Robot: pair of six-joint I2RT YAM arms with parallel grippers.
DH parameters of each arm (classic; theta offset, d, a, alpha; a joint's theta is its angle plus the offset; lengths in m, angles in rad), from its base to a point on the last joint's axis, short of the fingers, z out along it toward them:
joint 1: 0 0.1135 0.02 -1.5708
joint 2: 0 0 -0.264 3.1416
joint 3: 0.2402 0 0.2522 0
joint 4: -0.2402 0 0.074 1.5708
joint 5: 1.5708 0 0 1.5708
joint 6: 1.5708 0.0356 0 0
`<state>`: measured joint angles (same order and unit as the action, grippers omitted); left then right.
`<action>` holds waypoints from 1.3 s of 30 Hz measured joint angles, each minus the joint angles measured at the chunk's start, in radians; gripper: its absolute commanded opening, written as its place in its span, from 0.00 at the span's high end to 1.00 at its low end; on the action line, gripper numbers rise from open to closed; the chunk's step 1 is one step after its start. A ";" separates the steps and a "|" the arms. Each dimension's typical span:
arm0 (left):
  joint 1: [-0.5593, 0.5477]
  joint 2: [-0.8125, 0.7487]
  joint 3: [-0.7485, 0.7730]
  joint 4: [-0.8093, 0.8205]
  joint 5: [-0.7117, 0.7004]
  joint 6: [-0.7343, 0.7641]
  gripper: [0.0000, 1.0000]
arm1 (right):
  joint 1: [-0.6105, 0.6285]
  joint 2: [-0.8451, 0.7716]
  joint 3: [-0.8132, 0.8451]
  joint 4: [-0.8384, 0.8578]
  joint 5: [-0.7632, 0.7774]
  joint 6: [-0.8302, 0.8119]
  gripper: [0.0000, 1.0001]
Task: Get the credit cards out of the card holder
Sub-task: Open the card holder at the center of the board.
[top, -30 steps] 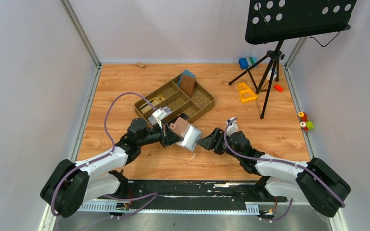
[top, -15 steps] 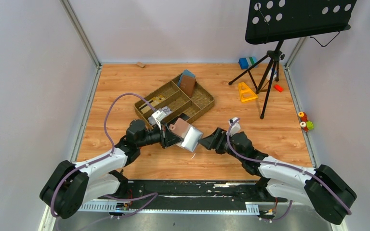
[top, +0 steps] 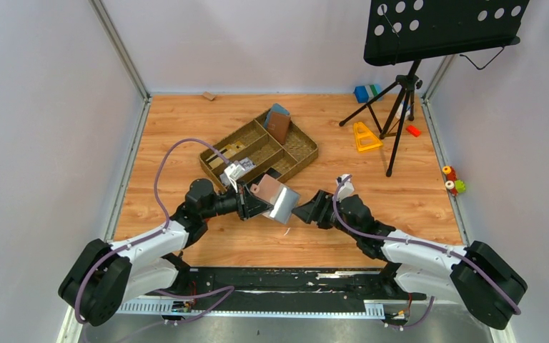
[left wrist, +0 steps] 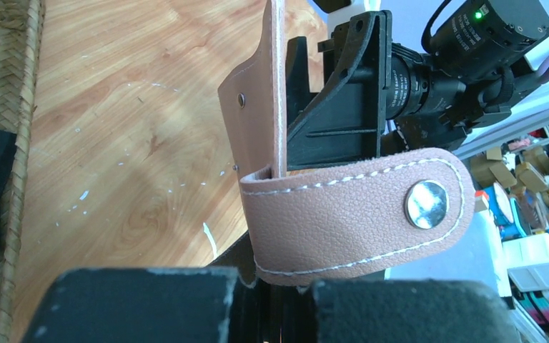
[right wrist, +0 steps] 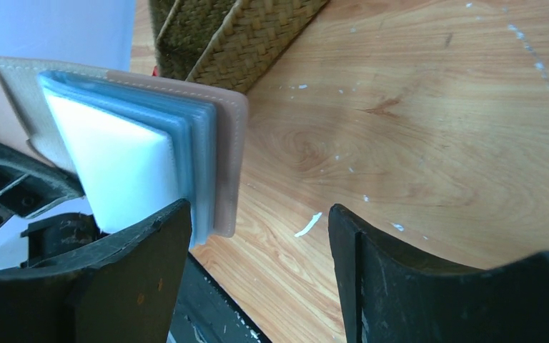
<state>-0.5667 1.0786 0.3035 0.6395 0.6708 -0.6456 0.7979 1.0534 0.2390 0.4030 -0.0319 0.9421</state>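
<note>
Looking down from above, we find the left gripper (top: 251,203) at the centre of the frame, clamped on the card holder (top: 277,200) and holding it clear of the wooden table (top: 179,128), just below the woven tray (top: 307,141). The holder hangs open, its pale inner face turned toward the lower right. The right gripper (top: 302,209) sits just beside that free edge, pointing up and left at it.

In the left wrist view we see the tan closing tab (left wrist: 350,214) curling across the middle of the frame, its metal snap (left wrist: 427,204) at centre right.

In the right wrist view the jaws stand wide apart, and the two black fingers (right wrist: 136,286) fill the lower corners. At left we see the holder's clear sleeves (right wrist: 199,143) fanned out, with a white card (right wrist: 121,164) inside them. We cannot tell whether the left finger touches the sleeves.
</note>
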 measured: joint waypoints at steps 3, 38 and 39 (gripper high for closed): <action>0.000 -0.019 -0.004 -0.017 -0.012 0.002 0.96 | 0.000 -0.010 0.000 -0.027 0.032 0.003 0.31; 0.010 0.208 -0.003 0.156 0.094 -0.091 0.92 | 0.051 -0.012 0.003 0.218 -0.126 -0.080 0.33; 0.010 0.230 -0.003 0.180 0.105 -0.106 0.92 | 0.053 -0.011 0.003 0.229 -0.132 -0.080 0.33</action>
<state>-0.5568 1.3087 0.3000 0.8192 0.7761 -0.7521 0.8509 1.0428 0.2420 0.6323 -0.1635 0.8616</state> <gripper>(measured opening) 0.072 0.656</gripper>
